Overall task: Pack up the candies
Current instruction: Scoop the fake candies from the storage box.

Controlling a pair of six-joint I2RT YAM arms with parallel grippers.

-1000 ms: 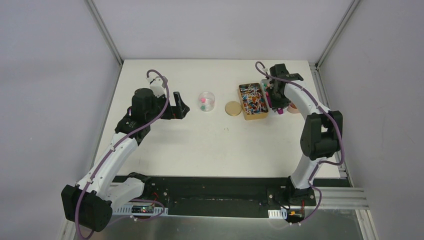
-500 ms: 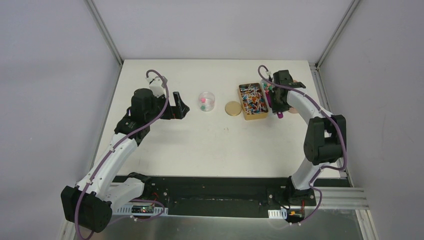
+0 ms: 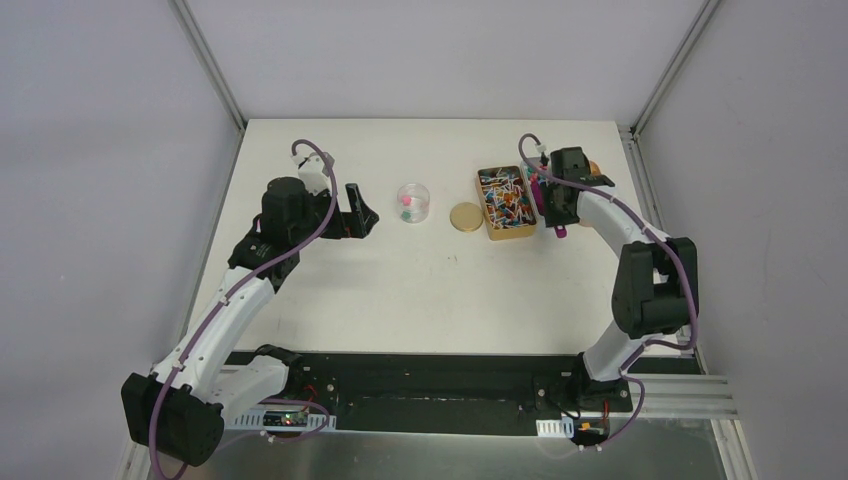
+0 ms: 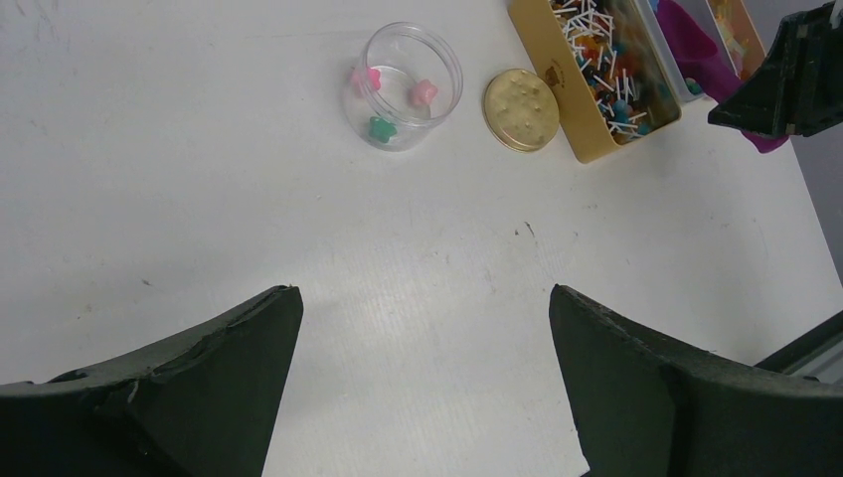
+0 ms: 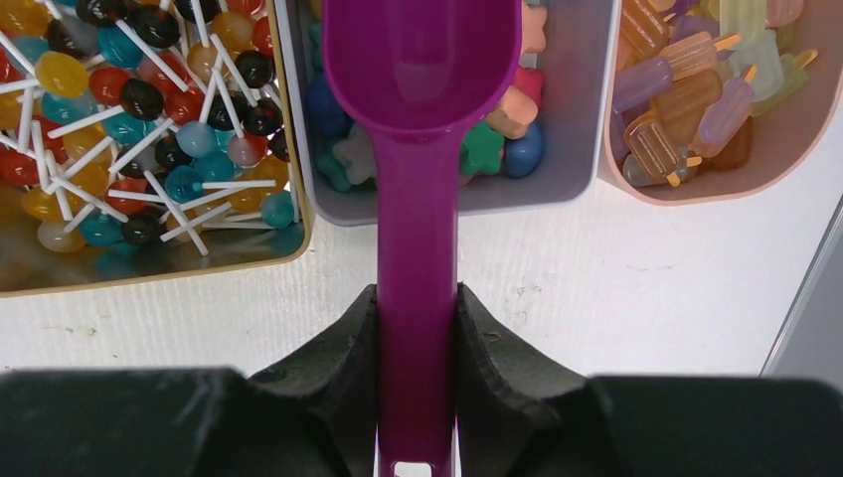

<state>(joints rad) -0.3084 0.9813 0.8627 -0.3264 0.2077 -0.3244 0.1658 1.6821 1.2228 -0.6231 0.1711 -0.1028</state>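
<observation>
My right gripper (image 5: 418, 318) is shut on the handle of the purple scoop (image 5: 418, 60). The scoop's bowl looks empty and hangs over a grey tray (image 5: 572, 99) of small pink, teal and blue candies (image 5: 497, 129). In the top view the right gripper (image 3: 553, 205) is at the back right. A clear jar (image 4: 403, 89) holds three candies, two pink and one teal (image 4: 381, 127). My left gripper (image 4: 422, 290) is open and empty over bare table, left of the jar (image 3: 413, 203) in the top view (image 3: 362, 215).
A gold tin (image 5: 149, 268) of lollipops stands left of the grey tray, also seen from above (image 3: 505, 203). A pink tray (image 5: 785, 129) of popsicle sweets stands to the right. A round gold lid (image 3: 465, 217) lies between jar and tin.
The right arm has shifted: its wrist came slightly nearer and its elbow swung right, with the scoop still at the trays. The left arm has not moved.
</observation>
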